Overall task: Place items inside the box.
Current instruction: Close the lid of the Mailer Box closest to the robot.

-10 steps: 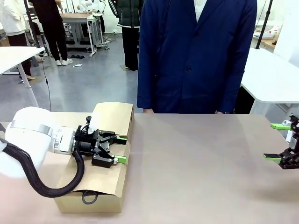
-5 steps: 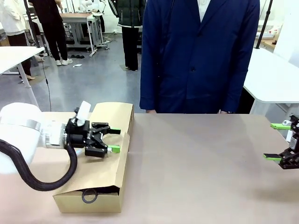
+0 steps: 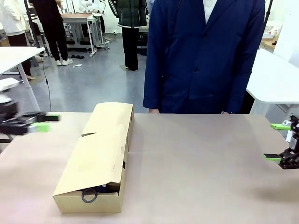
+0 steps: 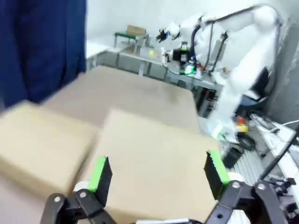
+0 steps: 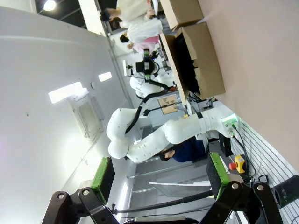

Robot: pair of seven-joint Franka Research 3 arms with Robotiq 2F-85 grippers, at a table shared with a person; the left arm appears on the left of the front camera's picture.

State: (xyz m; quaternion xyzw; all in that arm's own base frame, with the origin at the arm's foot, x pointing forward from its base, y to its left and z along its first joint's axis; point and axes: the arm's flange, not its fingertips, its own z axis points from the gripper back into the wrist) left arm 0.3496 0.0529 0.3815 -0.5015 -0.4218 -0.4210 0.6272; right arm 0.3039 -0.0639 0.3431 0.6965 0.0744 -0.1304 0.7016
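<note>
The long cardboard box (image 3: 100,156) lies at the table's left, its top flaps folded down. At its near end a gap shows a dark pouch (image 3: 106,188) with a ring pull (image 3: 88,195) hanging out; any other items are hidden inside. My left gripper (image 3: 46,122) is blurred at the far left edge, apart from the box, open and empty. In the left wrist view its green pads (image 4: 100,173) stand wide above the box (image 4: 140,154). My right gripper (image 3: 276,142) hangs open at the far right edge, and its wrist view shows the fingers (image 5: 103,172) apart with nothing between them.
A person in a navy coat (image 3: 205,56) stands at the far side, hands at the table's edge. The brown table (image 3: 201,172) stretches bare between the box and the right gripper. White tables and other people are in the background.
My left arm has drawn back from over the box to the far left edge of the table. The box's flaps now lie uncovered. The right gripper has not moved.
</note>
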